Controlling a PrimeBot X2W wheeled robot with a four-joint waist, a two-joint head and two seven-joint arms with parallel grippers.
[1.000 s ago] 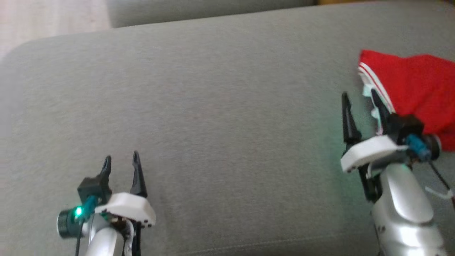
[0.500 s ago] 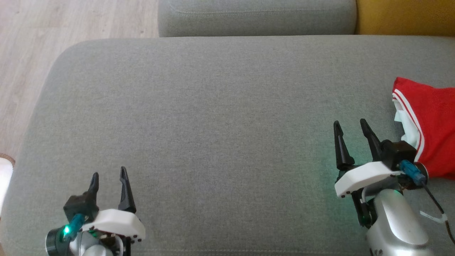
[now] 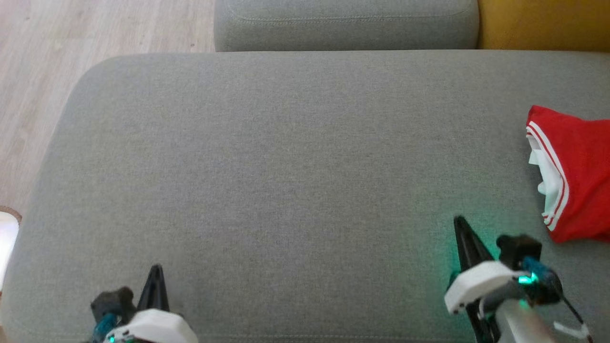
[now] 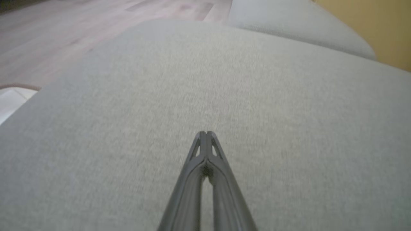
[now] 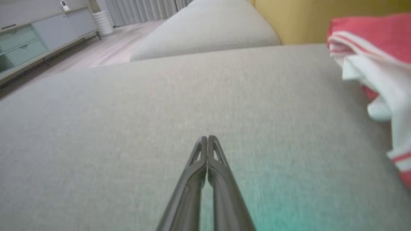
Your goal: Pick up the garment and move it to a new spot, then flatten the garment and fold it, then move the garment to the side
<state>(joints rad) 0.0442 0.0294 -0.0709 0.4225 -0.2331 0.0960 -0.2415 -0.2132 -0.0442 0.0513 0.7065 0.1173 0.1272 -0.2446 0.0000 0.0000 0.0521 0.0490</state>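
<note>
Both pairs of jaws are pinched tight, holding nothing. The red garment (image 3: 581, 181) lies on the grey cushion (image 3: 286, 166). The right gripper (image 3: 460, 220) sits near the garment, not touching it. The left gripper (image 3: 156, 269) is well apart from the garment, across the cushion. Wooden floor (image 3: 71, 38) lies beyond.

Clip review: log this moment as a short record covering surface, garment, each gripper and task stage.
surface: grey cushion, wood floor past its left end
garment: red with white stripes, white inside showing, lying in a compact bundle at the cushion's right end, partly out of frame
left gripper: jaws shut, empty, over bare cushion
right gripper: jaws shut, empty, near the garment but apart from it
task stage: garment looks folded and set aside; neither gripper holds it
</note>
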